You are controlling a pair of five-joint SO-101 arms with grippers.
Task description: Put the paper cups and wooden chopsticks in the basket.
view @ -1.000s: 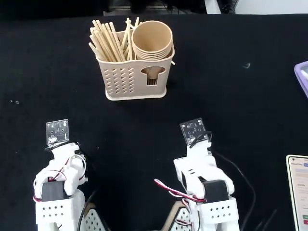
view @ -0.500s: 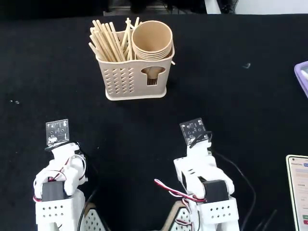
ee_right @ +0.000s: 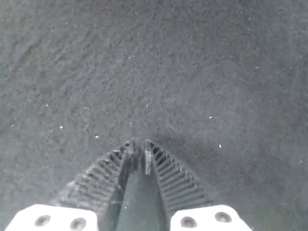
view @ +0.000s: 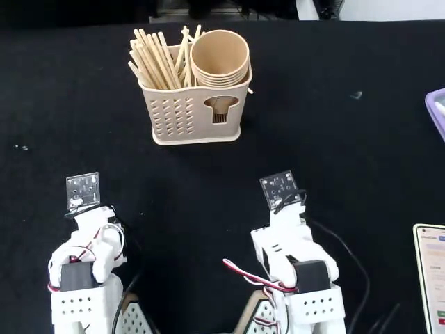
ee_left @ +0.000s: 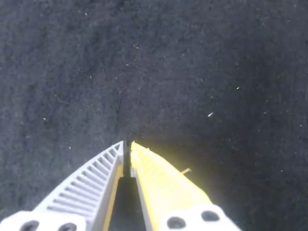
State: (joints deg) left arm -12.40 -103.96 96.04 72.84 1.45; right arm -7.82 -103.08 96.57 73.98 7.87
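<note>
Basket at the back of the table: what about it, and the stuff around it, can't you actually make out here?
Paper cups: high view shows stacked rims; the basket wall hides the rest, so no sure count.
Wooden chopsticks: lower ends hidden inside the basket; too crowded to count.
Purple object: cut off by the high view's right edge.
White-framed panel: cut by the same edge; its print too small.

The left arm (view: 85,250) and right arm (view: 290,250) sit folded, left claw (ee_left: 127,144) and right claw (ee_right: 138,143) closed, empty.
</note>
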